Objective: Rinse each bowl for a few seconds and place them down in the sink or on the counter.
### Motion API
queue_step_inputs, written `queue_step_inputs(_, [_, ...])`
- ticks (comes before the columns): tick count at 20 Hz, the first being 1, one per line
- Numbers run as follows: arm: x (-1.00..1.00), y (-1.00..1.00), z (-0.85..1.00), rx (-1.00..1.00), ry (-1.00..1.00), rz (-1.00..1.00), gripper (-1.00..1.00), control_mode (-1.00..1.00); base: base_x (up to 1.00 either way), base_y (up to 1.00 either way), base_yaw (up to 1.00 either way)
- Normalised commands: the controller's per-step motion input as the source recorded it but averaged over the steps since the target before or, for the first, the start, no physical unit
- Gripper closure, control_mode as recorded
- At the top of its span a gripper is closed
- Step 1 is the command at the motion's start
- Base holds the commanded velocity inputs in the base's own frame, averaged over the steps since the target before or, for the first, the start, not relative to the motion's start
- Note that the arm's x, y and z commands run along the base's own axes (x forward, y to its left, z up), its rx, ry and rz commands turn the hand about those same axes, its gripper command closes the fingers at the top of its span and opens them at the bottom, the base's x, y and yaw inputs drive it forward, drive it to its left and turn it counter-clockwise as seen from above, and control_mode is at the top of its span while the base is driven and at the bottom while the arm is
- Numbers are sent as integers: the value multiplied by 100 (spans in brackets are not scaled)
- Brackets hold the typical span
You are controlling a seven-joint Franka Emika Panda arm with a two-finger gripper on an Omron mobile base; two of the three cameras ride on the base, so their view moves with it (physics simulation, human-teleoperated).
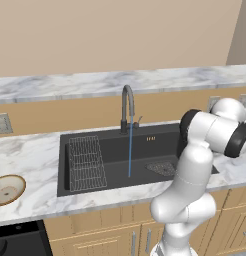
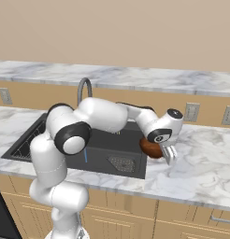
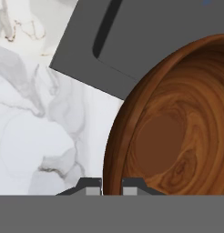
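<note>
The brown bowl (image 3: 177,132) hangs by its rim in my jaws, clenched on it, just above the surface (image 2: 201,163) at the sink's (image 1: 115,150) right edge, so I can carry it under the running tap (image 1: 127,107); the tan bowl (image 1: 7,189) waits left of the sink.

At centre frame in the left base view, the sink (image 1: 95,145) sits in the counter (image 1: 35,155), tap (image 1: 127,107) behind it, rack (image 1: 86,162) inside left. One bowl (image 1: 7,189) rests lower left; another bowl (image 2: 152,148) is at the sink's right edge.
</note>
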Motion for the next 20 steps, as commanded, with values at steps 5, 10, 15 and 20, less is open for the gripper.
queue_step_inputs(5, [0,-9,-15,0,0,-2,100,-100,0,0,0])
queue_step_inputs(10, [0,-8,-14,0,0,-2,100,-100,0,0,0])
queue_step_inputs(15, [0,-5,-14,0,0,-2,100,-100,0,0,0])
queue_step_inputs(20, [0,0,-11,0,0,-2,100,-100,0,0,0])
